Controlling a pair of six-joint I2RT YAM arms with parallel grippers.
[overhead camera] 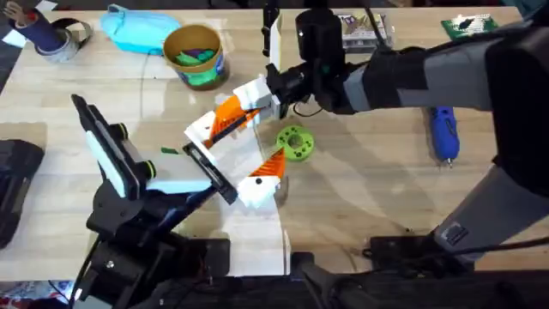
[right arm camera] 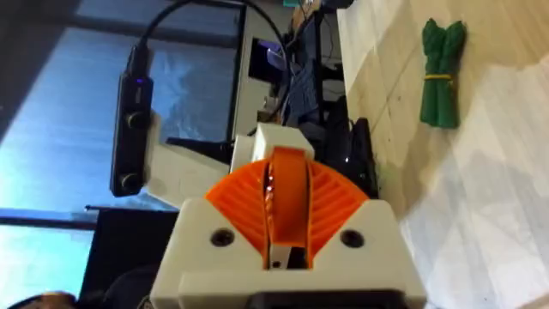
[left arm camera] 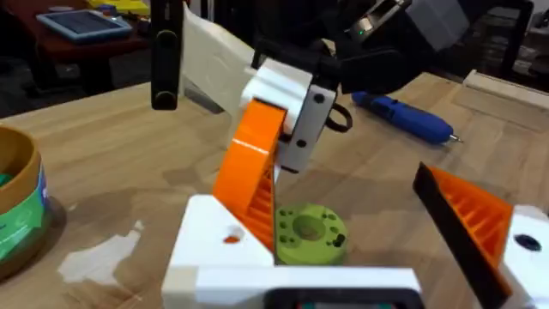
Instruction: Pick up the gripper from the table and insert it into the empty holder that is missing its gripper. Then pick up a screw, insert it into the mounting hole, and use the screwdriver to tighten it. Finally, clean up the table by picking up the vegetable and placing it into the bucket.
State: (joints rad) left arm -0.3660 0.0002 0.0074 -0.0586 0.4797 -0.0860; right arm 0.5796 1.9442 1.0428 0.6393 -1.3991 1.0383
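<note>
My right gripper [overhead camera: 250,99] reaches across the table, shut on the gripper [overhead camera: 228,113], a white-based part with an orange finger [left arm camera: 253,163]. The part's lower end meets the white block of the holder [overhead camera: 202,134] at the tip of the left arm. The holder [left arm camera: 206,245] rides on a thin black bar, with another orange finger [left arm camera: 472,215] at the bar's far end. My left gripper [overhead camera: 240,148] stands open. The blue screwdriver [overhead camera: 443,133] lies at the right. A green vegetable bundle [right arm camera: 442,73] lies left of the holder. The yellow bucket [overhead camera: 195,73] stands behind. The screw stands in the lime-green ring.
A lime-green ring [overhead camera: 294,142] lies on the table just right of the holder. A light-blue bag [overhead camera: 137,30] sits at the back left beside the bucket. A tape roll [overhead camera: 64,39] and a green circuit board [overhead camera: 467,26] lie at the far corners.
</note>
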